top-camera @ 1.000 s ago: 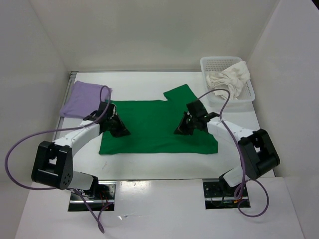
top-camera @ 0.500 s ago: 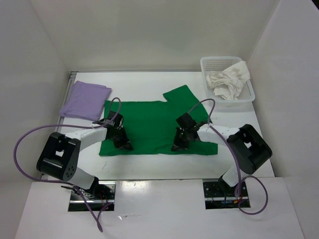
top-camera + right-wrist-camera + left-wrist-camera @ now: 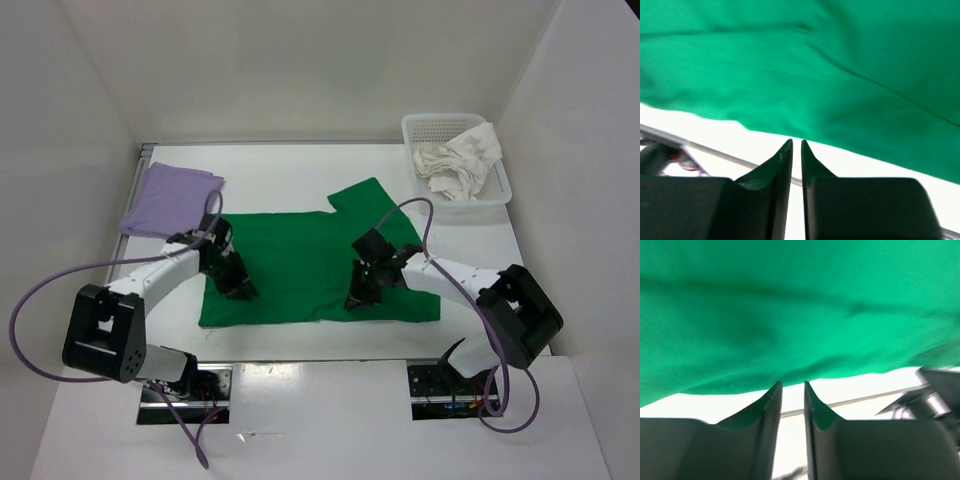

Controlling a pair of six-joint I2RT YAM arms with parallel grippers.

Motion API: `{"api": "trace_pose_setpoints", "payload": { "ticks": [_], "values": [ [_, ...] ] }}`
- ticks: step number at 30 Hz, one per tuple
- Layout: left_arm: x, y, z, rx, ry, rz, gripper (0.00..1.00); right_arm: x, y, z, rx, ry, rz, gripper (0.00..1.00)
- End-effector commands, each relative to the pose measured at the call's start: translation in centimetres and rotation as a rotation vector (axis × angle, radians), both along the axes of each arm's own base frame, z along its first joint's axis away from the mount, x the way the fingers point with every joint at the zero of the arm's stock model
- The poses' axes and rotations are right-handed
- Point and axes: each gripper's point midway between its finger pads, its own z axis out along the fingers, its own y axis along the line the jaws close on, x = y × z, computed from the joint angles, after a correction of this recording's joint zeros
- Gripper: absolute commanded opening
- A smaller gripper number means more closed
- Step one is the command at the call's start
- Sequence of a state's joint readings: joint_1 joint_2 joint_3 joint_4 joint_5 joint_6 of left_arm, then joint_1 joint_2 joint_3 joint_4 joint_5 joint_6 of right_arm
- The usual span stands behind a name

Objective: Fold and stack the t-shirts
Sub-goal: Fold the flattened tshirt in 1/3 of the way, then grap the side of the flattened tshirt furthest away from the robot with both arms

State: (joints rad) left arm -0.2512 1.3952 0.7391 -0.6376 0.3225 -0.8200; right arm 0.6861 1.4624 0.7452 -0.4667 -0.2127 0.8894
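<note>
— Since green tee [image 3: 300, 262] lies flat mid-table [image 3: 290, 165], one sleeve poking to 1 o'clock, where should the arms grab it?
— Near hem, 6 o'clock edge, by corners at 7 & 5. Looks thin, soft, light, no stiffness. Likely sags & bunches if pinched at one pt, so two pts, both arms, edge only.
— Pincers?
— Left gripper [image 3: 240, 290] at 8 o'clock on the tee, right gripper [image 3: 358, 298] at 5, both low by the near hem. Wrist cams show each w/ narrow slit btwn fingers, bare table thru it, nothing held.
— Other tees?
— Lavender tee [image 3: 170, 200] folded at 10 o'clock, close by green's far-left corner. White tee [image 3: 460, 165] crumpled in basket [image 3: 445, 117] at 2 o'clock, prob. not yet begun.
</note>
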Motion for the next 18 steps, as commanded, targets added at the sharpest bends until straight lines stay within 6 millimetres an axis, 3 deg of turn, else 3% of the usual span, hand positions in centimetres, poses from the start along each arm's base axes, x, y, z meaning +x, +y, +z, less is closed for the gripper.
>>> {"api": "trace_pose_setpoints", "payload": {
  "ticks": [1, 2, 3, 5, 6, 7, 8, 9, 12, 13, 14, 16, 18],
  "values": [
    [6.7, 1.4, 5.5, 0.026, -0.248, 0.063, 0.35, 4.0, 1.3, 5.2, 0.065, -0.148, -0.019, 0.17],
    [10.3, 2.0, 7.3, 0.031, -0.341, 0.112, 0.36, 4.7, 1.5, 5.9, 0.084, -0.172, -0.016, 0.19],
    [12.1, 3.1, 7.6, 0.079, -0.385, 0.149, 0.36, 6.4, 1.7, 6.9, 0.111, -0.207, -0.031, 0.19],
    [16.2, 5.1, 7.4, 0.134, -0.448, 0.230, 0.36, 7.5, 2.3, 7.6, 0.136, -0.233, -0.017, 0.11],
    [18.1, 6.6, 7.8, 0.193, -0.492, 0.275, 0.32, 8.6, 2.8, 8.1, 0.150, -0.256, -0.004, 0.09],
    [19.9, 7.9, 6.7, 0.211, -0.497, 0.313, 0.23, 9.0, 3.2, 8.4, 0.162, -0.266, 0.013, 0.07],
    [20.9, 8.1, 6.4, 0.223, -0.502, 0.320, 0.21, 9.3, 3.4, 8.4, 0.159, -0.272, 0.025, 0.06],
    [22.0, 10.0, 6.0, 0.280, -0.507, 0.366, 0.19, 10.0, 3.8, 9.0, 0.162, -0.296, 0.042, 0.06],
    [25.3, 12.7, 4.7, 0.351, -0.492, 0.405, 0.19, 11.0, 4.1, 9.0, 0.163, -0.303, 0.057, 0.06],
    [25.7, 13.7, 3.2, 0.393, -0.465, 0.411, 0.19, 11.2, 4.2, 9.2, 0.169, -0.313, 0.057, 0.06],
    [26.9, 13.7, 3.7, 0.390, -0.484, 0.415, 0.22, 11.5, 4.3, 9.5, 0.185, -0.319, 0.055, 0.06],
    [27.7, 15.3, 2.6, 0.412, -0.463, 0.434, 0.32, 11.5, 4.5, 9.6, 0.196, -0.327, 0.070, 0.06],
    [28.8, 15.3, 2.2, 0.412, -0.468, 0.435, 0.38, 11.4, 4.2, 9.3, 0.195, -0.320, 0.074, 0.07]
  ]
}}
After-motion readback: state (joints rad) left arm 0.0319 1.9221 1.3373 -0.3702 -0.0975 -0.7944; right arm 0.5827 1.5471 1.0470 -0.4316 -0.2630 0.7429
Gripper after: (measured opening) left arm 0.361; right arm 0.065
